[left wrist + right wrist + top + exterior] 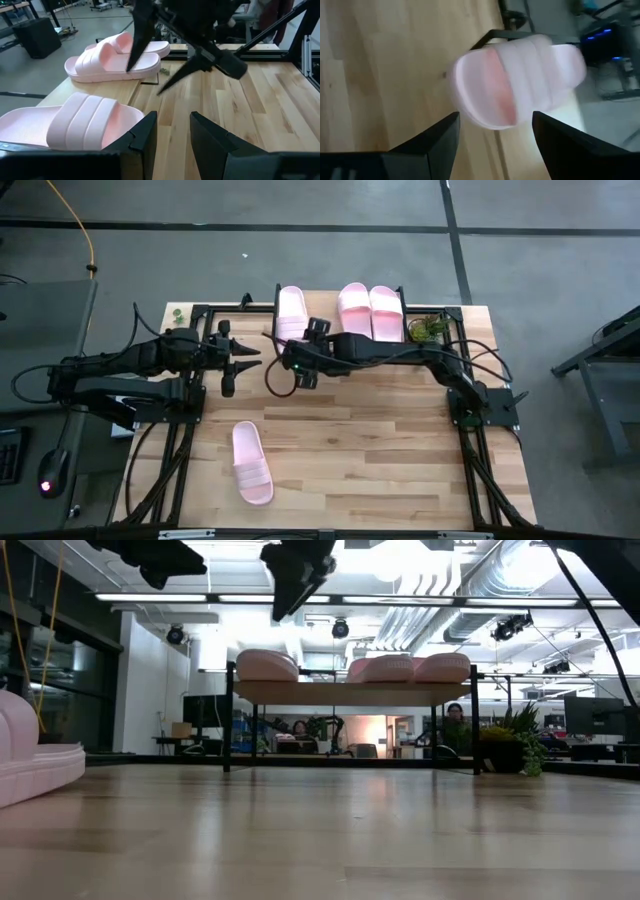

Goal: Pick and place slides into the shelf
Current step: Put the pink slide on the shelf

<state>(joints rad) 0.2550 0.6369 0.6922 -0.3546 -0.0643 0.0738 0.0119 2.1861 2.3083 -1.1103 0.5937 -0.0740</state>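
Three pale pink slides lie soles down on the shelf at the table's far edge: one on its left part and two side by side to the right. A fourth slide lies on the table near the front left. My right gripper hovers open just in front of the left shelf slide, touching nothing. My left gripper is open, held above the table left of it.
A small green plant stands at the shelf's right end. The arm bases and black frame rails run along the table's left and right sides. Bare wood spreads over the table's middle and near right.
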